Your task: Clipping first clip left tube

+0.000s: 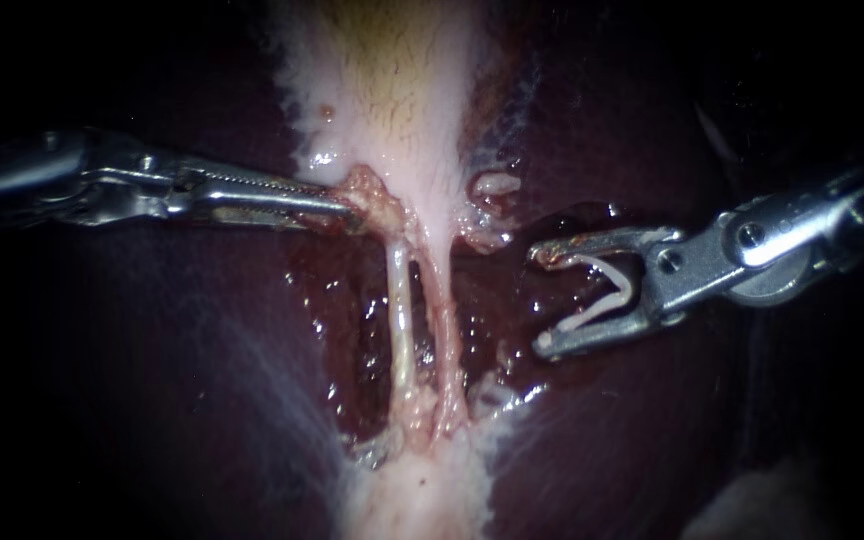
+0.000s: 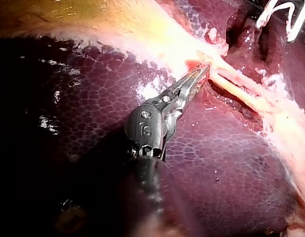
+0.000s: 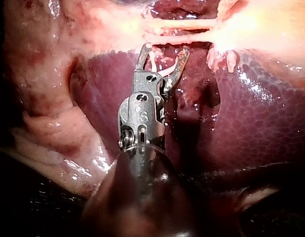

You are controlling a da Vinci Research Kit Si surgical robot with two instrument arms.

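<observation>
Closest to the endoscope is my right instrument [image 1: 540, 300], which comes in from the right over the dark liver [image 1: 152, 380]. Its jaws stand wide apart and carry a white clip [image 1: 602, 292] between them. The clip is open like a V, with one leg lying along each jaw and the open mouth towards the tubes. The jaw tips are beside the tubes on their right and do not touch them; a strip of wet liver shows between.

The left tube [image 1: 401, 320] is the paler of the two. It runs from the lower end of the gallbladder [image 1: 402, 90] down to the pale tissue below. The right tube [image 1: 445, 330] is pinker and lies just beside it, between the left tube and the clip. No clip sits on either tube.

My left instrument [image 1: 344, 207] comes in from the left, and its long toothed jaws are closed on the reddish tissue at the lower end of the gallbladder, just above the place where the two tubes begin.

On the right wrist view both tubes run across just ahead of the jaw tips of the right instrument [image 3: 164, 49], close but apart from them.
</observation>
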